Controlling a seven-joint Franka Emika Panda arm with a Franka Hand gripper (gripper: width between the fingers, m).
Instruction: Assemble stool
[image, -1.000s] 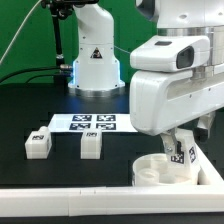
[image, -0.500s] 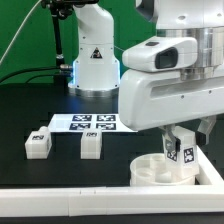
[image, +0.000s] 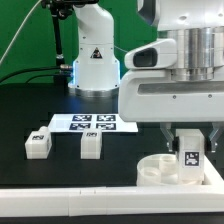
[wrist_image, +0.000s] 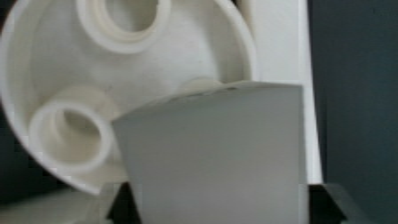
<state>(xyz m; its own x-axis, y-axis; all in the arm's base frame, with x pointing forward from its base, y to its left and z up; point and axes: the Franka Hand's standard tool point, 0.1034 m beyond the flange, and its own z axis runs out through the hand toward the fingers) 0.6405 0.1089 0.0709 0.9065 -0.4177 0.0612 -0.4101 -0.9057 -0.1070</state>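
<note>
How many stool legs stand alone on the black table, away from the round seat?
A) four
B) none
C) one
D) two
D: the leg at the exterior view's left and the second leg stand alone; the third leg is in the tool at the seat.

1 leg (image: 190, 158) over the seat (image: 150, 172)

A green backdrop (image: 22, 35) stands behind the black worktop (image: 25, 110), with a white bar (image: 60, 190) along its near edge.
</note>
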